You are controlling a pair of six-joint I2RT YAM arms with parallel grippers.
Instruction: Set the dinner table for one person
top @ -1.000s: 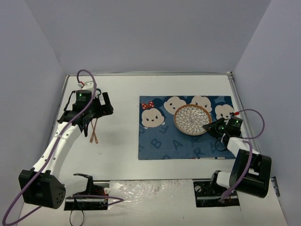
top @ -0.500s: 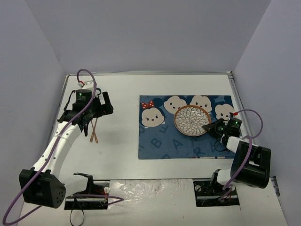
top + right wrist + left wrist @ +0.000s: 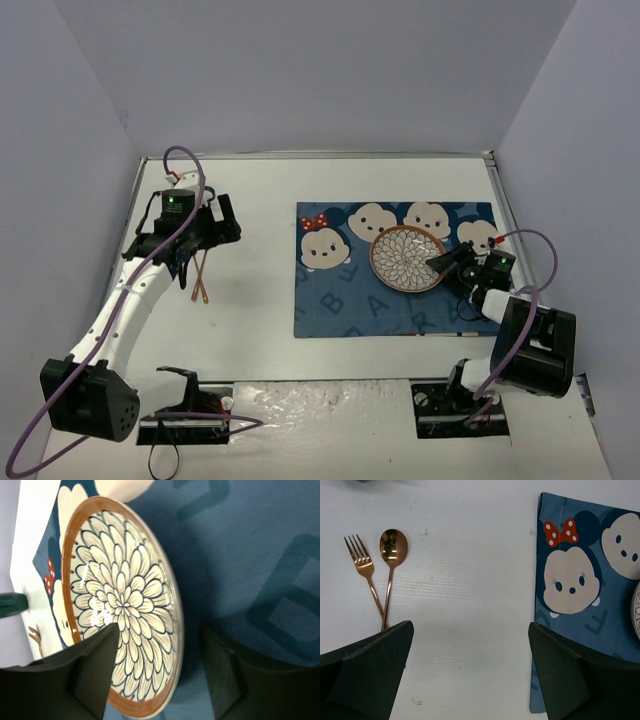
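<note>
Desk (image 3: 260, 330) stretched white beneath both arms, carrying a blue cartoon mat (image 3: 330, 310) toward its right edge, with a flowered plate (image 3: 405, 258) lying on it. Right fingers (image 3: 90, 680) stood released, straddling the plate's right rim. Left fingers (image 3: 365, 670) gaped wide over a fork (image 3: 362, 565) and spoon (image 3: 393, 545) near the left edge.

Enclosure, three-sided, no windows in view.
Back wall (image 3: 310, 70): plain, matte, pale lavender-grey.
Left wall (image 3: 55, 200) and right wall (image 3: 585, 150): same finish, meeting the back wall in straight seams.
Dinner table (image 3: 260, 190): large white rectangular top, faintly scuffed in the left wrist view, reaching to all three walls.
Metal edge (image 3: 310, 156): thin strip along the table's far and right sides.
Wrinkled glossy sheet (image 3: 320, 405): lies at the table's near edge, catching glare.
Light: even and diffuse; shadows soft and short.
</note>
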